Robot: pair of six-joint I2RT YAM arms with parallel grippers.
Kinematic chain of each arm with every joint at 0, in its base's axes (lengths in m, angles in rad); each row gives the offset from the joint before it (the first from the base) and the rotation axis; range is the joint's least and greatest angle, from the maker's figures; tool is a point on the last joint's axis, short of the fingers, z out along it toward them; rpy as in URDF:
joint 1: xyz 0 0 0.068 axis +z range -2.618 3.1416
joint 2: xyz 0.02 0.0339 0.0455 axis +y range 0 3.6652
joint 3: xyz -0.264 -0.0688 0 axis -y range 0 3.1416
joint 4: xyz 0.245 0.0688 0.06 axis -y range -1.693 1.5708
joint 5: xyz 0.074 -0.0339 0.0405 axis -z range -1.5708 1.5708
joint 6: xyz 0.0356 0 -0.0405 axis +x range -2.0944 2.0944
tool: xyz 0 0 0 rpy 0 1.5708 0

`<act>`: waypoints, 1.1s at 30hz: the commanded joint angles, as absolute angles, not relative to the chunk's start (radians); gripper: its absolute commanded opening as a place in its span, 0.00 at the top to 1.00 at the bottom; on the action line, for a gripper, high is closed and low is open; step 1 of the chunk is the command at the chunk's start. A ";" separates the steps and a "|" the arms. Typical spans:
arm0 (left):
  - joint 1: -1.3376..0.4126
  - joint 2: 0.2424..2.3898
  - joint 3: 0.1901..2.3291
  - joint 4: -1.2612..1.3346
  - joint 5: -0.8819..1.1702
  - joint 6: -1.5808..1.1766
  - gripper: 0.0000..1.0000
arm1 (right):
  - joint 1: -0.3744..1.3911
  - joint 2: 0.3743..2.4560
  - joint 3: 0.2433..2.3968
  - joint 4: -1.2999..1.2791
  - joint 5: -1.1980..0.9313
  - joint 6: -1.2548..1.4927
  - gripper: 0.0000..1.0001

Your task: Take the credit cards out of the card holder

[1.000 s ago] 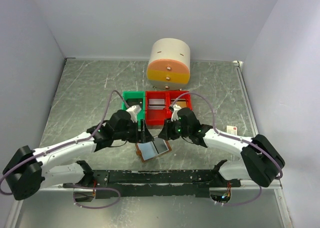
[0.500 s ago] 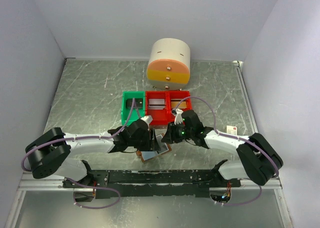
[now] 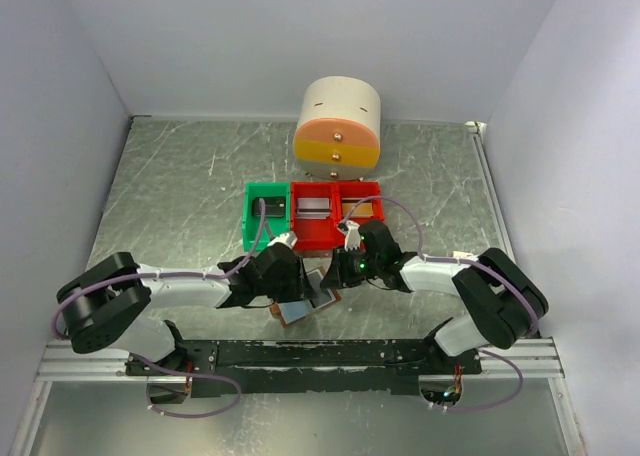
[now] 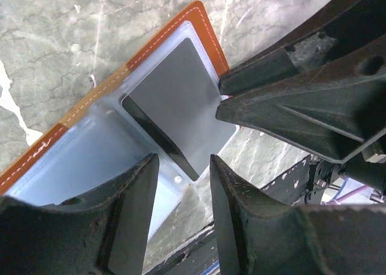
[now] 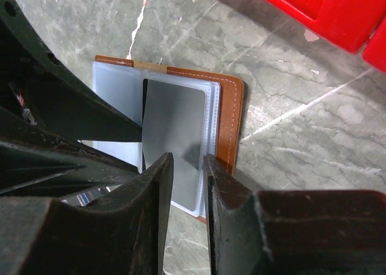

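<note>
The card holder [image 3: 300,311] lies open on the table near the front edge, brown border up, pale blue-grey panels showing. A pale grey credit card [image 4: 175,100] sits in its right panel, also in the right wrist view [image 5: 175,130]. My left gripper [image 3: 297,284] hangs low over the holder's left panel [image 4: 72,160], jaws apart and empty [image 4: 184,163]. My right gripper [image 3: 333,279] is just above the grey card's edge, jaws narrowly apart with nothing between them [image 5: 188,160]. Its fingers [image 4: 289,100] show close beside the card in the left wrist view.
A green bin [image 3: 265,216] and two red bins [image 3: 318,238] stand just behind the grippers. A round cream and orange drawer unit [image 3: 338,124] is farther back. A cream box with a red mark [image 3: 462,259] lies at the right. A black rail [image 3: 330,354] runs along the front.
The left arm has folded in and its gripper has come down over the holder. The right gripper has moved slightly left and down over the card. The holder has not moved.
</note>
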State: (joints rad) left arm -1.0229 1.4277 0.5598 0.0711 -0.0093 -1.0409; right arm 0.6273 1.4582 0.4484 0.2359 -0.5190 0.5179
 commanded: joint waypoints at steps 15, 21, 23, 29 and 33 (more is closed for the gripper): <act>-1.026 1.455 0.402 0.353 -0.051 -1.219 0.68 | 0.622 1.468 0.431 0.202 -0.538 0.482 0.74; -1.026 1.434 0.381 0.339 -0.066 -1.232 0.79 | 0.622 1.481 0.435 0.205 -0.537 0.486 0.74; -1.026 1.418 0.379 0.321 -0.074 -1.232 0.83 | 0.622 1.482 0.436 0.204 -0.538 0.488 0.74; -1.026 1.372 0.369 0.278 -0.093 -1.232 0.93 | 0.622 1.482 0.437 0.205 -0.538 0.486 0.74; -1.027 1.362 0.363 0.294 -0.094 -1.234 0.86 | 0.622 1.487 0.439 0.213 -0.547 0.489 0.74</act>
